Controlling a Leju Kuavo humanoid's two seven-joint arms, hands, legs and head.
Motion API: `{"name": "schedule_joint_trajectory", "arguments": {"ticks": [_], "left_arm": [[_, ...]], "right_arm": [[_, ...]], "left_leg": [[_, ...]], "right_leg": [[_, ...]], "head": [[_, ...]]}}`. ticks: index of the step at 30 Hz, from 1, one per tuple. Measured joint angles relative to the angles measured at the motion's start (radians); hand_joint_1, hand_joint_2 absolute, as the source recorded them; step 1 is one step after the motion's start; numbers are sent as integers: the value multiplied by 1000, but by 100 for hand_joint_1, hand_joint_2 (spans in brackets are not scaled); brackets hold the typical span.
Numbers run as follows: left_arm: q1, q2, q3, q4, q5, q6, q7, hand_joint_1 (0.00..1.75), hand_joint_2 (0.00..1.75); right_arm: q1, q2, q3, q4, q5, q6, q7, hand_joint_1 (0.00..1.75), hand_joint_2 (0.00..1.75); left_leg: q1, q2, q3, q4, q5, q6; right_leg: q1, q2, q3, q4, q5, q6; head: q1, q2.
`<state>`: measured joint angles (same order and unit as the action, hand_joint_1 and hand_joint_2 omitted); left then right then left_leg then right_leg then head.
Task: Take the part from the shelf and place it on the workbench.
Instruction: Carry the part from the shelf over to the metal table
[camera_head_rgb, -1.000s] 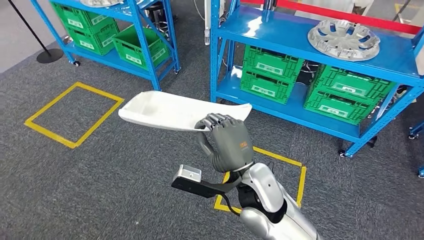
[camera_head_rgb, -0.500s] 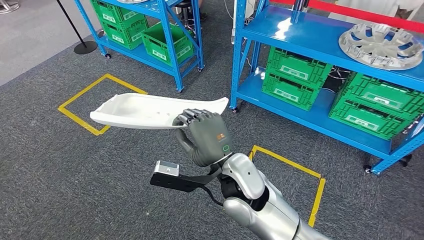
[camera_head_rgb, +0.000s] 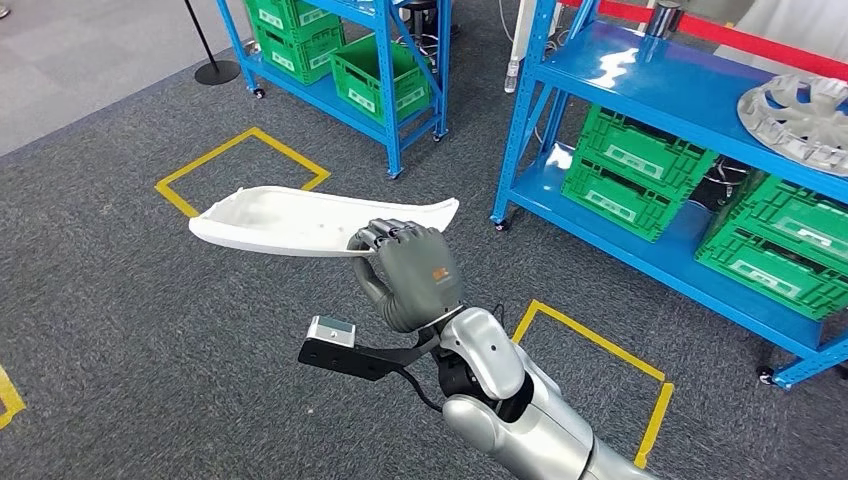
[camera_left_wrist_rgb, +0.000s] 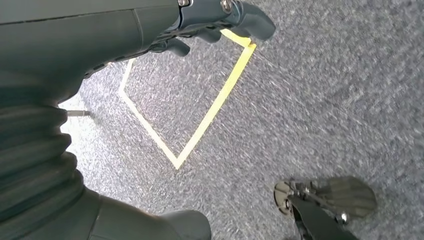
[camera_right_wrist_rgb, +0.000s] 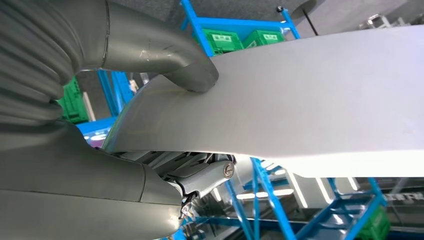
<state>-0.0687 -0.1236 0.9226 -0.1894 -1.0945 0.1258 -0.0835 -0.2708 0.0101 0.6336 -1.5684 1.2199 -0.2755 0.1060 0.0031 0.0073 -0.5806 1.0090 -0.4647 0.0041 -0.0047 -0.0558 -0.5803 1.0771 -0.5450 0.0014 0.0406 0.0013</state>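
At the centre of the head view we see our right hand (camera_head_rgb: 408, 275) gripping the long white part (camera_head_rgb: 300, 222) by its edge, thumb on one face and fingers on the other, above the grey carpet (camera_head_rgb: 120, 320). Blue shelves (camera_head_rgb: 690, 110) with green crates (camera_head_rgb: 630, 170) fill the upper right. Our left hand (camera_left_wrist_rgb: 90, 45) hangs over the floor, and we cannot tell whether its fingers are spread or curled.

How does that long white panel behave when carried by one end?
The white panel probably is stiff: it juts out from the right hand without sagging. Likely light, since one hand carries it. Its smooth surface and off-centre grip might let it slip or tilt.
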Motion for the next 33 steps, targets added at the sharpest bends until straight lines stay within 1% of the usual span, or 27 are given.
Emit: {"name": "schedule_joint_trajectory", "arguments": {"ticks": [1,2,4,5,6,7,8,9,10,11,12,14,16,17,18,20,21,22,23,25,26,27,28,30,31,32,33], "left_arm": [[-1,0,0,0,-1,0,0,0,175],[-2,0,0,0,-1,0,0,0,175],[-3,1,0,0,-2,0,0,0,175],[-4,1,0,0,-3,0,0,0,175],[-5,0,0,0,-6,0,1,0,175],[-5,0,0,0,-11,0,4,0,175],[-5,-1,0,0,-16,-1,7,0,175],[-4,-1,0,0,-21,-2,10,0,175],[-5,-2,0,0,-25,-3,11,0,175],[-5,-2,0,0,-26,-4,11,0,175],[-5,-2,0,0,-28,-5,11,0,175],[-2,-2,-1,1,-28,-6,13,0,175],[0,-2,-1,1,-27,-4,17,0,175],[-1,-2,-1,1,-26,-2,18,0,175],[-3,-3,0,1,-22,0,17,0,175],[-6,-3,0,1,-5,2,12,0,175],[-6,-3,2,1,4,3,9,0,175],[-5,-3,4,1,11,3,7,0,175],[-5,-2,6,1,15,3,4,0,175],[-6,2,8,1,17,3,1,0,175],[-7,3,8,0,15,3,2,0,175],[-9,4,8,0,12,2,6,0,175],[-9,6,8,0,8,2,12,0,175],[-7,7,8,0,3,1,25,0,175],[-5,8,8,0,3,1,28,0,175],[-4,9,8,0,5,0,28,0,175],[-4,10,8,0,8,1,26,0,175]], "right_arm": [[4,-1,0,-4,4,-1,3,175,175],[6,-1,0,-6,6,-1,4,175,175],[9,-3,-1,-7,7,-1,5,175,175],[12,-4,-1,-9,9,-1,6,175,175],[20,-9,-2,-11,11,-1,7,175,175],[32,-16,-3,-16,15,-1,8,175,175],[42,-22,-5,-20,18,-1,8,175,175],[51,-28,-7,-26,21,-1,9,175,175],[55,-32,-8,-31,22,-1,8,175,175],[57,-35,-8,-34,23,-2,8,175,175],[57,-37,-9,-36,23,-2,8,175,175],[58,-41,-9,-42,23,-3,8,175,175],[57,-43,-9,-48,21,-2,6,175,175],[56,-44,-9,-50,18,-2,5,175,175],[55,-45,-9,-51,15,-1,4,175,175],[55,-50,-8,-49,6,-4,1,175,175],[55,-52,-8,-47,1,-7,0,175,175],[53,-54,-8,-45,-4,-11,-2,175,175],[50,-56,-8,-43,-8,-14,-3,175,175],[41,-57,-7,-41,-12,-17,-4,175,175],[37,-58,-7,-41,-14,-18,-5,175,175],[34,-59,-7,-41,-16,-19,-5,175,175],[33,-59,-6,-41,-18,-21,-4,175,175],[32,-60,-4,-40,-23,-27,0,175,175],[34,-60,-3,-40,-24,-31,1,175,175],[36,-60,-2,-40,-24,-34,0,175,175],[40,-60,-1,-39,-22,-37,0,175,175]], "left_leg": [[0,-3,0,-1,1,3],[1,-4,0,-1,2,4],[1,-6,-1,-1,2,5],[1,-9,-1,-1,2,6],[0,-17,-2,-1,1,7],[0,-31,-2,2,1,7],[1,-47,-3,5,-1,6],[1,-64,-4,11,-3,3],[1,-78,-6,16,-5,-2],[1,-86,-8,19,-7,-9],[1,-92,-11,20,-8,-16],[2,-101,-15,15,-4,-29],[3,-79,-25,32,-16,-39],[2,-59,-41,66,-36,-42],[2,-38,-67,122,-66,-45],[3,-20,-131,253,-122,-50],[4,-17,-150,292,-131,-51],[4,-15,-149,292,-120,-51],[4,-11,-128,251,-94,-50],[0,17,-52,109,-33,-42],[-3,29,-23,53,-16,-36],[-7,37,-7,21,-9,-30],[-11,36,-5,12,-9,-24],[-9,18,-5,6,-3,-13],[-6,10,-3,2,1,-7],[-3,3,-2,-3,5,-1],[-1,-5,-1,-5,7,4]], "right_leg": [[-2,17,-7,20,-12,2],[-2,24,-13,33,-20,3],[-2,29,-22,52,-29,3],[-3,34,-34,76,-41,4],[-3,41,-64,134,-63,5],[-4,48,-81,161,-60,6],[-6,55,-79,148,-39,6],[-9,68,-65,109,-11,7],[-9,81,-32,36,25,6],[-9,91,-11,-9,38,4],[-8,97,-3,-29,40,0],[-4,87,-2,-32,43,-13],[-5,72,4,-40,49,-28],[-6,64,7,-44,51,-34],[-6,54,8,-46,51,-38],[-3,33,7,-46,50,-42],[-1,23,7,-45,49,-43],[0,13,8,-45,48,-43],[0,4,9,-45,47,-43],[2,-11,12,-44,44,-38],[4,-18,14,-43,42,-34],[5,-24,15,-44,41,-29],[6,-31,16,-45,41,-23],[4,-37,17,-46,39,-11],[3,-24,14,-36,31,-5],[1,-3,0,-7,12,0],[-1,21,-24,44,-15,5]], "head": [[0,0],[1,0],[1,0],[2,0],[2,0],[2,0],[3,0],[3,0],[3,0],[3,0],[3,0],[3,0],[2,0],[0,0],[-2,0],[-3,0],[-3,0],[-3,0],[-3,0],[-3,0],[-3,0],[-2,0],[-2,0],[-2,0],[-1,0],[-1,0],[0,0]]}}
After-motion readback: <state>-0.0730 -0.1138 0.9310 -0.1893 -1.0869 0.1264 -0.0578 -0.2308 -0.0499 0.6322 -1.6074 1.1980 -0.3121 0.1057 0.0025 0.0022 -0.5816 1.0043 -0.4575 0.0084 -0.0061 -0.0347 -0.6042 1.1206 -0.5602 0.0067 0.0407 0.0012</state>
